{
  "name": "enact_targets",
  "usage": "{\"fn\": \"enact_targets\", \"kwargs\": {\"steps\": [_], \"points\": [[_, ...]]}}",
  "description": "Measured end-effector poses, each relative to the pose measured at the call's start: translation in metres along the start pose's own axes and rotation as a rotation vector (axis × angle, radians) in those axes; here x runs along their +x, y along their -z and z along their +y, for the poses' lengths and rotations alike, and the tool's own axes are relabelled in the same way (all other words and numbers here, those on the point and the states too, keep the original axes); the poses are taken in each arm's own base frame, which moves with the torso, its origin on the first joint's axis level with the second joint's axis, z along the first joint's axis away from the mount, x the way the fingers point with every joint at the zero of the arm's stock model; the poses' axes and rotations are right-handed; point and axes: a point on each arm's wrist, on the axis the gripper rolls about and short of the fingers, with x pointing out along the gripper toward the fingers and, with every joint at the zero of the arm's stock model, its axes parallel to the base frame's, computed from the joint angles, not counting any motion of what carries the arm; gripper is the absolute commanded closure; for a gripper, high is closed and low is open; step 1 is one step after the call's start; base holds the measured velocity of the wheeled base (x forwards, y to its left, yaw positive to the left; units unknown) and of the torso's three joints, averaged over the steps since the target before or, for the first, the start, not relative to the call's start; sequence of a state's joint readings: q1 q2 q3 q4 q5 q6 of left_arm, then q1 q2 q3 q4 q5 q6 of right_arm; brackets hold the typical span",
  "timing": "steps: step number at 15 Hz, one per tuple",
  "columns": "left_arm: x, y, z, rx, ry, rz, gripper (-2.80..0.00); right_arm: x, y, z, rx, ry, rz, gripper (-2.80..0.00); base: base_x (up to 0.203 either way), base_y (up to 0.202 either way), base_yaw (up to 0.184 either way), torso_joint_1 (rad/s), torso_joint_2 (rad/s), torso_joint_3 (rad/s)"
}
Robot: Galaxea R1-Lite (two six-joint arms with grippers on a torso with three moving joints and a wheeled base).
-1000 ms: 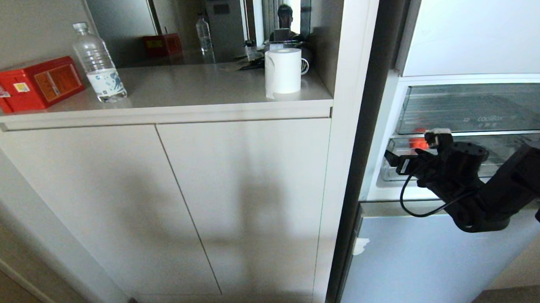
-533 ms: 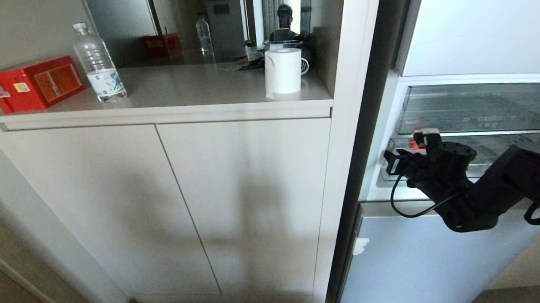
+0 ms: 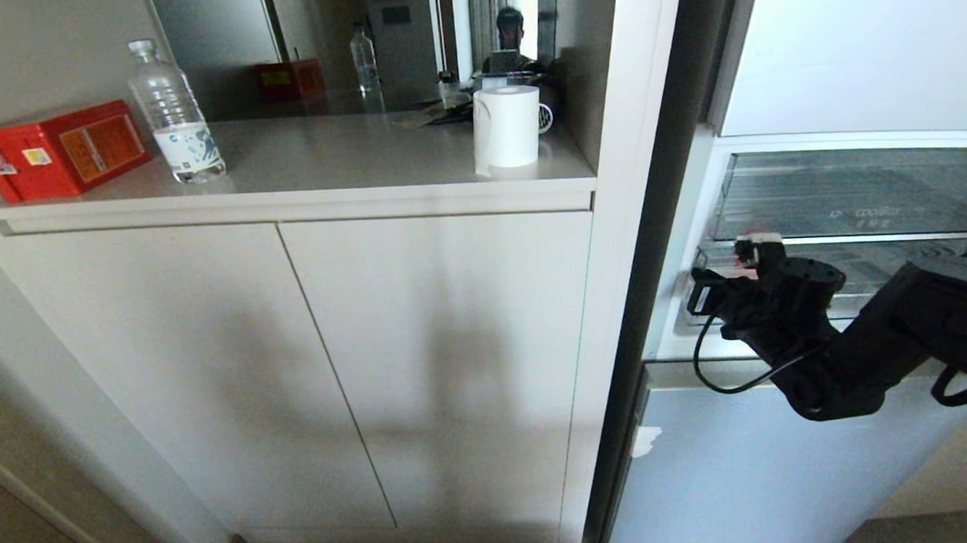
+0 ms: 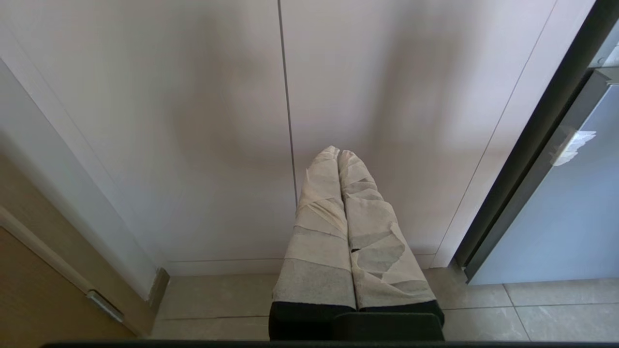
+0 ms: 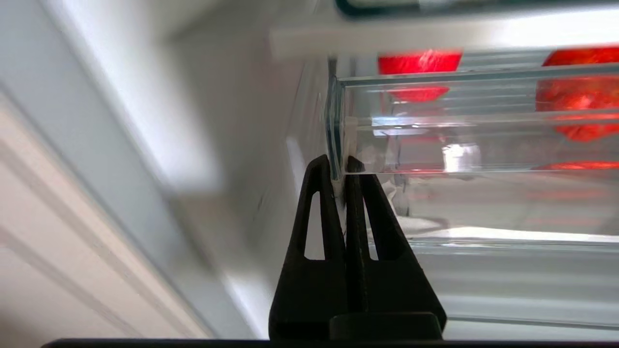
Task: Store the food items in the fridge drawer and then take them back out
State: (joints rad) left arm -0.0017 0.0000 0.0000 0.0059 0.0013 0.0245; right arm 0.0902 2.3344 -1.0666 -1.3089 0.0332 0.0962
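Your right gripper (image 5: 342,166) sits at the near-left corner of the fridge drawer (image 5: 464,121), its two black fingers pressed together. The tips meet at the drawer's end wall; a thin edge of clear plastic is pinched between them. In the head view the same gripper (image 3: 700,288) shows at about 3 o'clock, the arm reaching in from the right, just in front of the lower clear bin (image 3: 875,275).

The red fruit (image 5: 578,96) rests inside the drawer, seen through the thick front lip at roughly 2 o'clock in the right wrist view; a second red shape (image 5: 418,72) lies at about 1 o'clock, fruit or reflection, you cannot say which. The head view gives only a sliver of red (image 3: 745,240) behind the wrist.

Judge the drawer as stiff, slick and light: clear plastic that will slip from a shallow pinch, so take it by the thick front lip and pull straight. The fruit looks glossy, firm and round, likely to roll on the ribbed floor if the drawer jerks; take it across its widest part.

Only the head view shows the counter at 10 o'clock, with red tin (image 3: 58,151), water bottle (image 3: 175,113) and paper roll (image 3: 507,126). Only the left wrist view shows your left gripper (image 4: 338,159), taped fingers closed together, parked low facing the cabinet doors (image 4: 193,121).
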Motion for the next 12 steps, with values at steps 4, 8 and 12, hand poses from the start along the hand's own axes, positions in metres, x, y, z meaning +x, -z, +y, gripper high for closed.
{"fn": "enact_targets", "kwargs": {"steps": [4, 8, 12], "points": [[0.000, 0.000, 0.000, 0.000, 0.000, 0.000, 0.00, -0.029, -0.006, 0.003, 0.003, -0.011, 0.020, 0.00, 0.000, 0.000, 0.000, 0.000, 0.00, 0.000], [0.000, 0.000, 0.000, 0.000, 0.000, 0.000, 0.00, -0.060, -0.016, 0.005, 0.004, -0.014, 0.023, 0.00, 0.000, 0.000, 0.000, 0.000, 0.00, 0.000], [0.000, 0.000, 0.000, 0.000, 0.000, 0.000, 0.00, -0.098, -0.017, 0.013, 0.009, -0.027, 0.065, 0.00, 0.000, 0.000, 0.000, 0.000, 0.00, 0.000]]}}
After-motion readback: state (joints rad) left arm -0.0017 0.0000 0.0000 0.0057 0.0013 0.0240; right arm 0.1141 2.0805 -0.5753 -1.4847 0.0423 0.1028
